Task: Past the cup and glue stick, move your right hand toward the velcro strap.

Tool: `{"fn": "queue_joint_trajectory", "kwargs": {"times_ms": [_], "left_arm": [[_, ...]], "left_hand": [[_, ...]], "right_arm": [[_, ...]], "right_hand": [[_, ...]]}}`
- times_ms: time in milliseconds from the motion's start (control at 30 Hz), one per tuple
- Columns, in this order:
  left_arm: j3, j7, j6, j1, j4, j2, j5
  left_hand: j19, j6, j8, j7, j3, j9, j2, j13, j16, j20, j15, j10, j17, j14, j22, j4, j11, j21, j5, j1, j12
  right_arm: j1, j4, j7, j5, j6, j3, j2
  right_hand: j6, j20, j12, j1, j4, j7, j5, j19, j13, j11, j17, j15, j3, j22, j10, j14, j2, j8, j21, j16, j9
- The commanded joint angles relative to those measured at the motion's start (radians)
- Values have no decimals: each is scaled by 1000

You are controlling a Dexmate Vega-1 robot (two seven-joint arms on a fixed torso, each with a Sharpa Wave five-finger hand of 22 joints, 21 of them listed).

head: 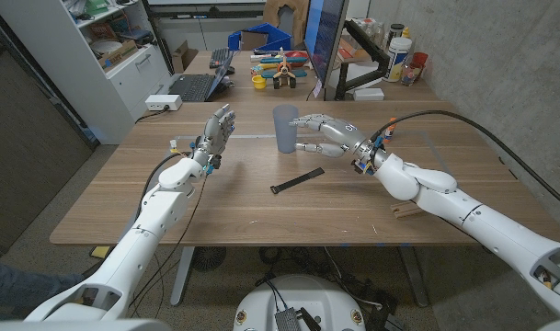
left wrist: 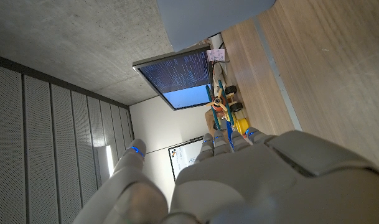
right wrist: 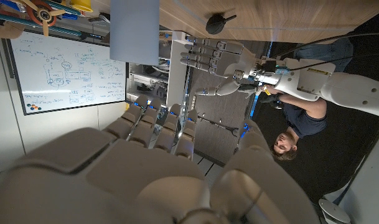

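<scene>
Head view: thin black velcro strap lies flat on the wooden counter, just before the translucent blue-grey plastic cup; right hand hovers beside the cup, fingers spread, holding nothing.

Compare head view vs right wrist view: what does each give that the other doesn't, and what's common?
Head view: the velcro strap seen plainly, lying on the table, plus a laptop at the far edge.
Right wrist view: a whiteboard and a person beyond the table. A dark shape on the wood may be the strap; can't tell.
Both: the cup, the left hand raised with fingers apart, and the right hand, holding nothing, beside the cup.
</scene>
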Motion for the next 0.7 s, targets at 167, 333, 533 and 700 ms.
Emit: {"fn": "queue_joint_trajectory", "kwargs": {"times_ms": [167, 333, 533, 700], "left_arm": [[-3, -5, -3, -8, 13, -1, -2], [-2, -8, -2, -13, 20, -1, -1], [0, -12, 0, -18, 25, 1, 2], [1, -18, 0, -23, 30, 0, 1]], "left_hand": [[-56, -2, 5, -4, -4, 5, 1, 2, 1, 5, -2, -6, 4, -17, 5, 0, -4, -1, 4, 7, 2], [-57, -2, 5, -5, -5, 5, 1, 2, 1, 5, -2, -6, 4, -17, 5, 0, -7, -1, 5, 8, 2], [-57, -1, 5, -4, -6, 5, 2, 2, 1, 6, -2, -5, 3, -17, 5, 0, -6, -1, 5, 8, 2], [-57, -1, 5, -4, -6, 5, 3, 2, 1, 6, -2, -6, 3, -17, 5, 0, -7, -1, 6, 9, 2]], "right_arm": [[34, 30, 33, -19, 4, -39, 10], [41, 36, 42, -25, -2, -50, 13], [47, 41, 51, -34, -9, -64, 14], [51, 42, 60, -39, -15, -73, 14]], "right_hand": [[1, -55, 5, 8, 1, 0, 6, 8, 3, 1, 5, -58, 4, 1, 7, -16, 11, -1, -9, -9, 4], [1, -55, 5, 9, 1, 0, 7, 8, 3, 4, 5, -58, 4, 1, 8, -17, 12, -1, -11, -10, 4], [2, -55, 4, 9, 1, 0, 8, 8, 3, 2, 5, -59, 5, 1, 8, -16, 12, 0, -13, -11, 4], [3, -54, 4, 10, 0, 0, 9, 9, 3, 2, 5, -57, 5, 1, 7, -17, 13, 0, -15, -12, 4]]}}
